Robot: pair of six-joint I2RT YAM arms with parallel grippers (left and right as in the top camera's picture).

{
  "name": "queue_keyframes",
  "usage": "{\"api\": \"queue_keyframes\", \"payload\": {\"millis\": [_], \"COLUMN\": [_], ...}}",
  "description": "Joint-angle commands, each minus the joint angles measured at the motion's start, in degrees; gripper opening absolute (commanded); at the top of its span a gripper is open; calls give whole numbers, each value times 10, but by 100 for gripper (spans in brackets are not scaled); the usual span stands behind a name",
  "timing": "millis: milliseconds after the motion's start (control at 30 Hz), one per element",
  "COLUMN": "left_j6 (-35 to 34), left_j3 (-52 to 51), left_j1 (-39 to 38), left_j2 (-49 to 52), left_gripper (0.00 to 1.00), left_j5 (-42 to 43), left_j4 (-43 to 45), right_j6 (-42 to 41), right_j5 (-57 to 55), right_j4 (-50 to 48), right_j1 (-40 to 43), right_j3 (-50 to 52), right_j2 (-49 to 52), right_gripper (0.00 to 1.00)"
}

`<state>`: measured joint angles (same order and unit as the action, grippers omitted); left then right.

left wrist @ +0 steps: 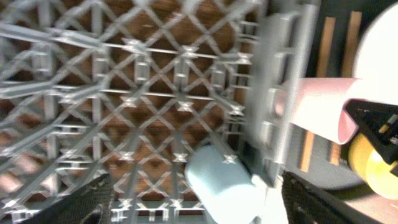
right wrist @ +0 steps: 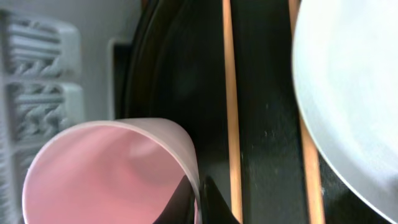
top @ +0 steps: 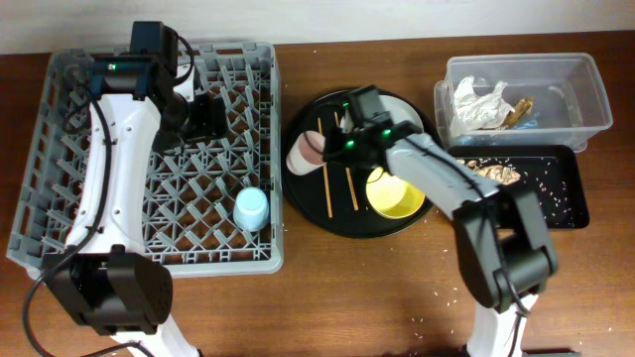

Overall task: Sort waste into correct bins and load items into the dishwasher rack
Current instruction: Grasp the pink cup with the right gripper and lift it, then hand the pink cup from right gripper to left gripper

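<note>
The grey dishwasher rack [top: 89, 159] fills the left side. A blue cup [top: 251, 208] lies in its front right part and shows in the left wrist view [left wrist: 221, 186]. My left gripper [top: 206, 117] hovers open and empty over the rack [left wrist: 124, 93], its fingertips behind and left of the blue cup [left wrist: 199, 202]. My right gripper [top: 332, 149] is shut on the rim of the pink cup [top: 304, 152], which lies on its side [right wrist: 106, 168]; its fingers [right wrist: 199, 202] pinch the wall. Two chopsticks [top: 327, 183] [right wrist: 229, 93], the yellow bowl [top: 395, 195] and the plate [right wrist: 354, 81] are beside it.
The cups' round black tray [top: 317, 213] sits right of the rack. The clear tub [top: 585, 94] at the back right holds a white napkin [top: 476, 104] and a wrapper [top: 518, 111]. The shallow black tray [top: 556, 198] in front of it holds food scraps [top: 496, 171].
</note>
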<state>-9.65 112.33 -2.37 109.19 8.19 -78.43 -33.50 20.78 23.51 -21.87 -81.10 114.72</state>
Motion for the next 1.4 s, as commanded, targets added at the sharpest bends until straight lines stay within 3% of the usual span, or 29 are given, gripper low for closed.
{"api": "queue_keyframes", "payload": {"millis": [0, 167, 300, 467, 567, 733, 1000, 1167, 1367], "left_j6": [57, 177, 291, 414, 456, 459, 459, 459, 459], "left_j3": [2, -10, -47, -88, -108, -132, -137, -137, -137], "left_j1": [3, -3, -3, -3, -3, -17, -51, -67, -71], "left_j2": [-1, -1, -1, -1, -1, -1, -1, -1, -1], "left_gripper": [99, 99, 99, 99, 100, 100, 99, 99, 90], "left_j5": [183, 412, 577, 696, 736, 781, 820, 820, 820], "left_j4": [4, 9, -10, -58, -81, -82, -90, -97, -97], "right_j6": [103, 192, 249, 323, 337, 333, 140, 90, 69], "right_j5": [212, 351, 388, 473, 534, 535, 422, 370, 312], "right_j4": [31, 126, 190, 252, 251, 218, 39, -20, -22], "right_j1": [81, 183, 216, 218, 214, 183, 114, 74, 38], "right_j3": [-8, -8, -8, -4, 5, 6, 6, 6, 6], "right_j2": [-99, -185, -218, -222, -222, -222, -216, -215, -214], "right_gripper": [4, 4, 4, 4, 4, 4, 4, 4, 4]}}
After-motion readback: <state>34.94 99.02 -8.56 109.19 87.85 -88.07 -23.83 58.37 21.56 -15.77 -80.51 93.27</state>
